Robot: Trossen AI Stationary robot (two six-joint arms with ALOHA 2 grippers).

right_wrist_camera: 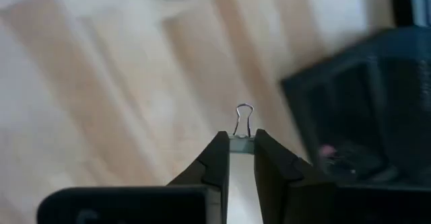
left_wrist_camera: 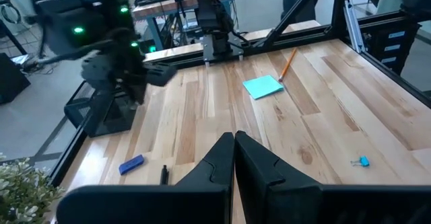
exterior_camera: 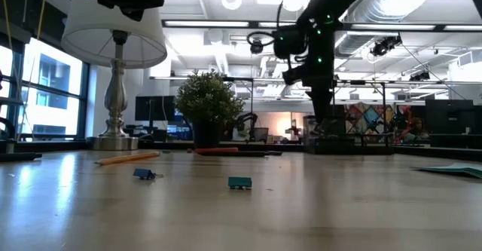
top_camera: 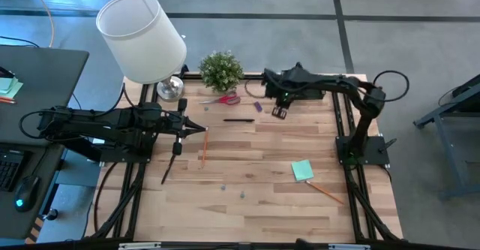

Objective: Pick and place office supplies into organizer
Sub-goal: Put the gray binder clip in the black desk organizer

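Now, the step in hand: carrying a small clip to the organizer, as I judge it.
Right gripper [right_wrist_camera: 241,143]: narrowed onto a binder clip [right_wrist_camera: 243,124], whose wire loop sticks out past the fingertips; it hangs at the far side of the table [top_camera: 270,205], right of centre.
Organizer [right_wrist_camera: 363,126]: the black compartment tray lies just beside and under that gripper in the right wrist view; something small and pinkish shows inside, too blurred to name.
Left gripper [left_wrist_camera: 234,158]: shut and holding nothing, waiting over the left-middle of the table.
Supplies not yet picked: red-handled scissors [top_camera: 223,99] by the potted plant [top_camera: 221,70]; dark pen [top_camera: 238,119]; purple piece [top_camera: 257,106]; orange pencil [top_camera: 203,146] left of centre, another pencil [top_camera: 325,191] near right beside the mint-green pad [top_camera: 302,170]; two more clips [exterior_camera: 239,182] near centre.
Risk, slip: only the clip's edge seems pinched, so it could twist out.
Risk, miss: a release before the clip is over a compartment would drop it on the wood or the tray's rim.
Writing: no brand, label or text can be read.
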